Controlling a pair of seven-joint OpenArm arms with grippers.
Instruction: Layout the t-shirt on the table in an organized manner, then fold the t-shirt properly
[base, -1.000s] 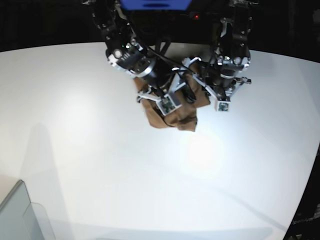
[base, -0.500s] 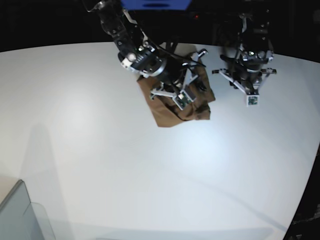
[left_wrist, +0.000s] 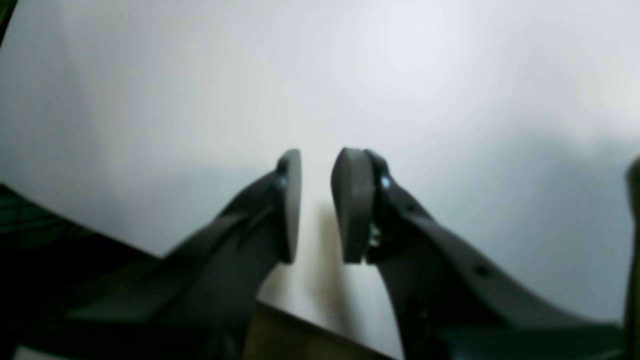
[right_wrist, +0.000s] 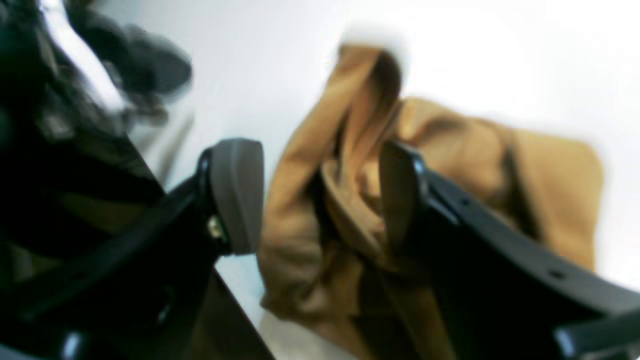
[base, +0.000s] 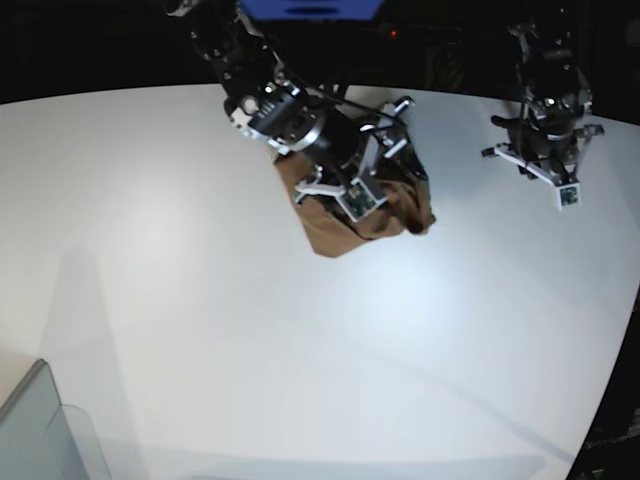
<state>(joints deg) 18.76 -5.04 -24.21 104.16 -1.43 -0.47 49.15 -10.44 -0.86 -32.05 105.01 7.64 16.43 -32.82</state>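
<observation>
Clearly, at the far left of the base view only the translucent bin corner (base: 40, 420) breaks the bare white desk (base: 200, 300). Further right, near the far edge, the brown t-shirt (base: 335, 232) lies bunched in a crumpled heap, nowhere near laid flat. The right tool (base: 365, 190) hangs directly over that heap; its wrist view shows the jaws standing wide apart with a raised ridge of the shirt (right_wrist: 350, 150) between them, one finger (right_wrist: 237, 192) on the desk side and the other against the folds, so it grips nothing at this moment. Rightmost, the left tool (base: 545, 175) is well apart from the cloth, over bare desk; its wrist view shows the two pads (left_wrist: 350, 200) with a narrow gap and nothing caught between them.

Judging from this, the laying-out stage has barely begun. To do it well, each tool should probably take a single layer at an outer edge, a hem corner or a shoulder, rather than pinching the thick middle ridge, then draw the two points apart low over the desk so the fabric spreads instead of dragging as a lump. The edges are too blurred in the wrist view to pick out.
</observation>
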